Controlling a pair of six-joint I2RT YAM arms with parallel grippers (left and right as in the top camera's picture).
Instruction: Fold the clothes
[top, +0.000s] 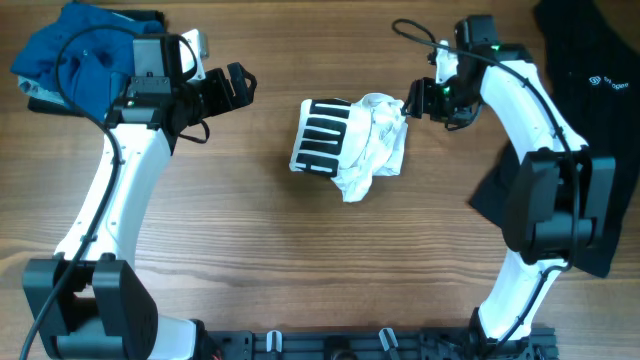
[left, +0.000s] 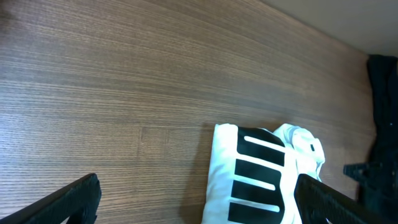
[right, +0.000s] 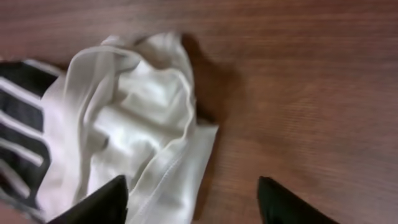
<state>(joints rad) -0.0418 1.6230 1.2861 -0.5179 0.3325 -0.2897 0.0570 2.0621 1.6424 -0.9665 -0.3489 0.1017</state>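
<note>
The shirt (top: 350, 145) lay in a crumpled heap in the middle of the bench (top: 300, 270). Its striped side faced the left arm. It was not folded yet. The right gripper (top: 412, 103) hung just beside the shirt's white edge, fingers spread and empty, maybe ready to pinch some cloth. The left gripper (top: 238, 88) was spread wide too, well apart from the shirt, likely waiting its turn.
</note>
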